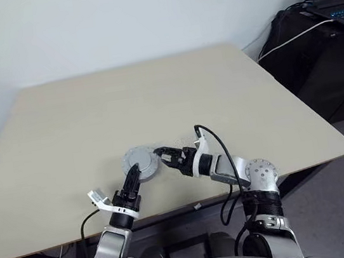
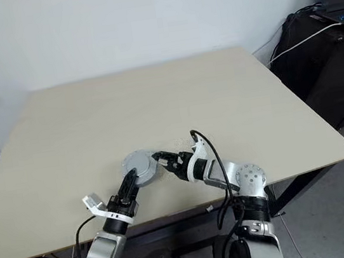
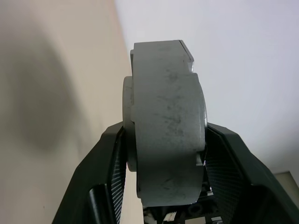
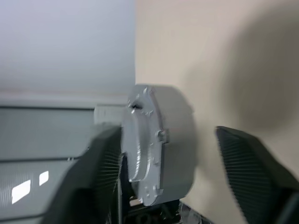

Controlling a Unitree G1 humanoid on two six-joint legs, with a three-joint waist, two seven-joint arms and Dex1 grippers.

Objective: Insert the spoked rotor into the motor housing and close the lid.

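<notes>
Motor housing (image 1: 141, 164) with lid on sits over the table (image 1: 154, 93) near its front edge, clamped edgewise by left gripper (image 3: 163, 154). Right gripper (image 4: 168, 154) is spread around its rim, not pinching. Judgement: keep the left hold steady, lower the housing onto the table. Both arms reach inward, roughly level.

Grey round motor housing (image 1: 141, 164) with lid (image 4: 142, 149) already on sat closed, held on edge just above the table's near part.
</notes>
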